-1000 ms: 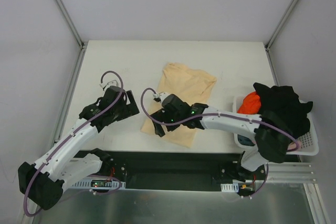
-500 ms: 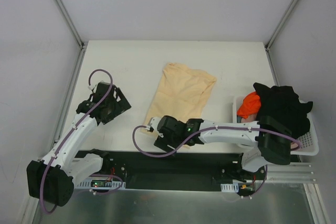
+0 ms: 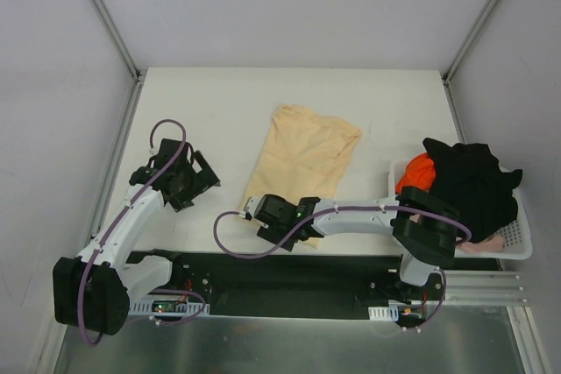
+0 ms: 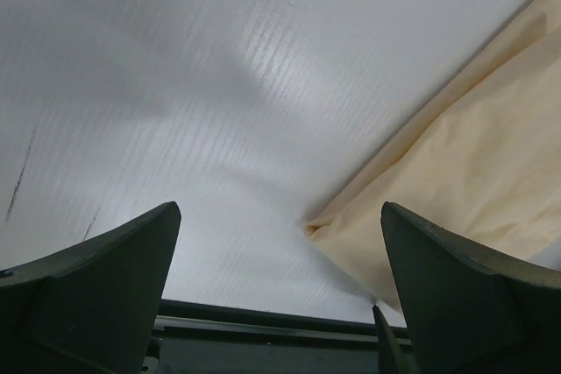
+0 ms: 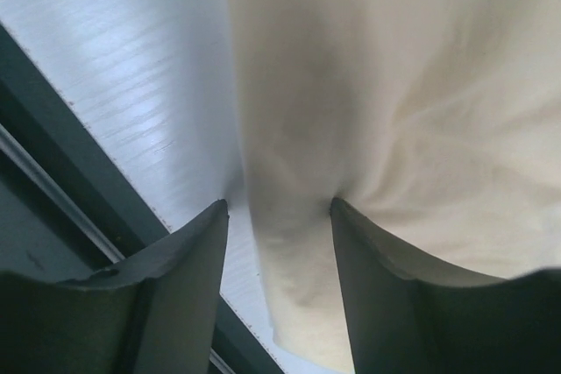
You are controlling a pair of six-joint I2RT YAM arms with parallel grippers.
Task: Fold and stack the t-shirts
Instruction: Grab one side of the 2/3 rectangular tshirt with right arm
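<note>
Inside basket (image 3: 519, 236), black t-shirt (image 3: 473, 186), orange t-shirt (image 3: 419, 171)

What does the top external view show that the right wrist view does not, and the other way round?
Only top external: the white plastic lattice basket, with a black t-shirt draped over it and an orange t-shirt inside, and the open left gripper. Only right wrist: the cloth's edge lying flat beneath the still-open fingers of the right gripper. Both: the pale peach-yellow t-shirt on the white table.
</note>
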